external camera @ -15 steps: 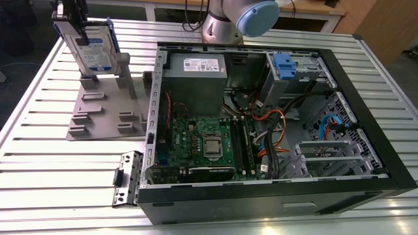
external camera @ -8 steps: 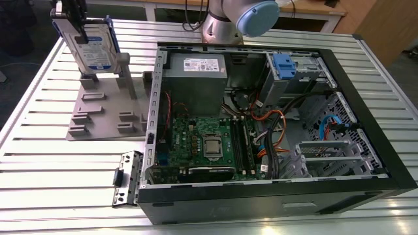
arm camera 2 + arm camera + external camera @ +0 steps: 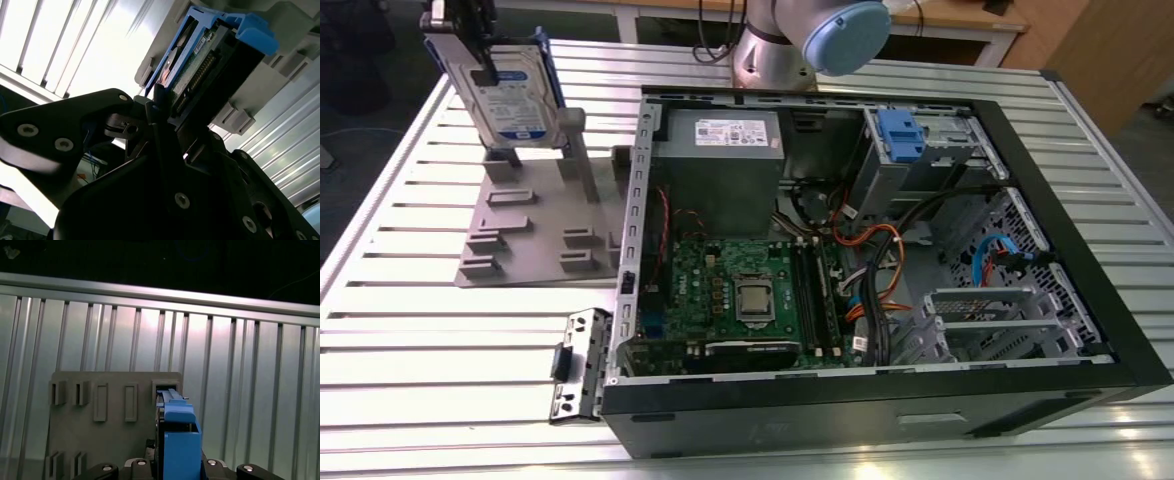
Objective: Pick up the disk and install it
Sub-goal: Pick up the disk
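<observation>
— Since you ask where the disk (image 3: 511, 95) is: it stands on edge, far back on the exterior view's left; its label faces the near side; the blue carrier frames its edges.

— And the hand?

— The gripper (image 3: 483, 68) pinches the disk from above; one dark finger lies across the label; in the second wrist view the fingers (image 3: 156, 105) close on the edge of the disk (image 3: 192, 55).

— What is beneath it?

— The grey stand (image 3: 534, 235); the disk's lower edge is level with the tops of its posts; I cannot tell whether they touch; in the first wrist view the disk (image 3: 178, 440) hangs over an end slot of the stand (image 3: 115, 440).

— And around that?

— The slatted table (image 3: 414, 340) bears the stand; to the exterior view's right lies the open computer case (image 3: 854, 425), well apart from the disk; at its far side sit the power supply (image 3: 720, 140) and the blue-fronted drive cage (image 3: 907, 140).
</observation>
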Available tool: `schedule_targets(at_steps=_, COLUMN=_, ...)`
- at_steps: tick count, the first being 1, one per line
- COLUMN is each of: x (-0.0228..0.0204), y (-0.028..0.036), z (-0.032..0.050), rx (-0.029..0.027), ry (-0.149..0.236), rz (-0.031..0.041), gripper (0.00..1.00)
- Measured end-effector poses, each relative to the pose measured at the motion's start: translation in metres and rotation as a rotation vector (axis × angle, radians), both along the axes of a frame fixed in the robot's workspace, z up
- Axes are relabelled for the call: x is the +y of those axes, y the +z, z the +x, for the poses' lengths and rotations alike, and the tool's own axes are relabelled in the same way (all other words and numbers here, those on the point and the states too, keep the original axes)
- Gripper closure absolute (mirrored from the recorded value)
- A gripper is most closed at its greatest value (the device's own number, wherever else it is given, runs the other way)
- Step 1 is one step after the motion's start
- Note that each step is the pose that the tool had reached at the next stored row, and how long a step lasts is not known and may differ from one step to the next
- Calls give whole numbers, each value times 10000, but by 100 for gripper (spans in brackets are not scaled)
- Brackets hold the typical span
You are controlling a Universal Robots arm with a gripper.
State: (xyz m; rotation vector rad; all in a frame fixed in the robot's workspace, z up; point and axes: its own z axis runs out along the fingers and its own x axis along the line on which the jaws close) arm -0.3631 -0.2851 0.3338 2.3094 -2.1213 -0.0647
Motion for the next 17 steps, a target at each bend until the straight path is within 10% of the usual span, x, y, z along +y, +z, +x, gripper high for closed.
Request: schedule_targets(at_steps=17, x=0, y=94, z=0, rx=0, ry=0, rz=2, gripper=64)
